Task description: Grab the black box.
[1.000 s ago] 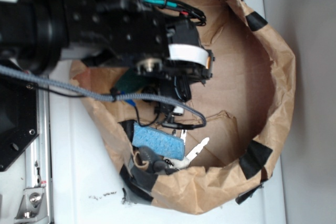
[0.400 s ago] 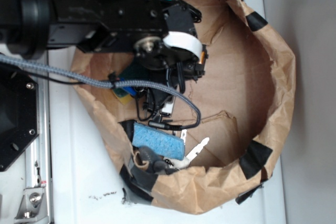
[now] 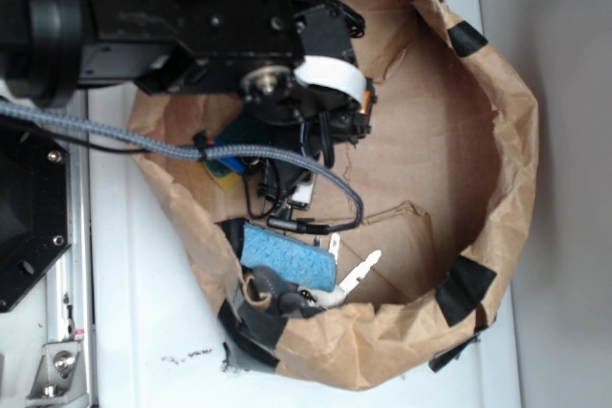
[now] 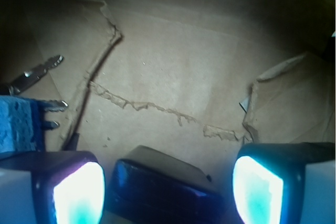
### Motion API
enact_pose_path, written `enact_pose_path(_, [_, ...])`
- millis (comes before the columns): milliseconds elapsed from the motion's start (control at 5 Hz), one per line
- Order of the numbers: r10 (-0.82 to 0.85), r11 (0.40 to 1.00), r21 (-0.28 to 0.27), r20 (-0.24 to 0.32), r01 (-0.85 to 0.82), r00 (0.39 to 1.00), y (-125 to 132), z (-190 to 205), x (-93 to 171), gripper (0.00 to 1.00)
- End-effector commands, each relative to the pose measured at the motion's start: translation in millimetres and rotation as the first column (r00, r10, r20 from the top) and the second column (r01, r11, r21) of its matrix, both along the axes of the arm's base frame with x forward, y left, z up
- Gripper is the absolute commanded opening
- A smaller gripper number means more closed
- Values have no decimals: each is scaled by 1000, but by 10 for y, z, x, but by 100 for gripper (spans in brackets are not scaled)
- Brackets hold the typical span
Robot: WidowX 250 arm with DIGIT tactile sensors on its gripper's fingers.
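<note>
The black box [image 4: 163, 187], glossy and flat with rounded edges, lies on the brown paper floor at the bottom of the wrist view. It sits between the two fingers of my gripper [image 4: 168, 190]. The gripper is open, with a gap between the box and each glowing pad [image 4: 79, 192]. In the exterior view the gripper [image 3: 296, 188] points down into the paper-lined basin under the black arm, and the box is hidden beneath it.
A blue sponge [image 3: 287, 257] lies at the left edge of the wrist view, with a silver key-like piece [image 4: 37, 72] beyond it. A green and yellow sponge [image 3: 229, 164] sits under the arm. The brown paper rim [image 3: 516, 140] with black tape patches [image 3: 466, 289] rings the basin. A grey cable [image 3: 124, 140] crosses it.
Over the last second the arm has moved slightly sideways and up, keeping the gripper over the basin. It has barely moved in the last half second.
</note>
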State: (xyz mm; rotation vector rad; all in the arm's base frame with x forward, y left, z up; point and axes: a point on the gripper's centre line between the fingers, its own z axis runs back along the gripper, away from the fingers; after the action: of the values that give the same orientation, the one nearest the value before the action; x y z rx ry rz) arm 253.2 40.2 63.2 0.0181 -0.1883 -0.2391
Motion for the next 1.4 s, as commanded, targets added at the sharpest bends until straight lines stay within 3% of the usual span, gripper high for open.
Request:
enact_pose_path(0, [-59,994,95,25,57,998,3,-45,10,100])
enact_pose_path(600, [-82,993,92,37,79,996,-14,-32,40,100])
enact_pose_path(800, [-61,995,84,47,57,997,-24,-27,78,82])
enact_pose_path(1000, [-42,997,73,60,37,997,-15,-4,105,0])
enact_pose_path(1200, [-39,997,67,71,34,997,-8,27,118,0])
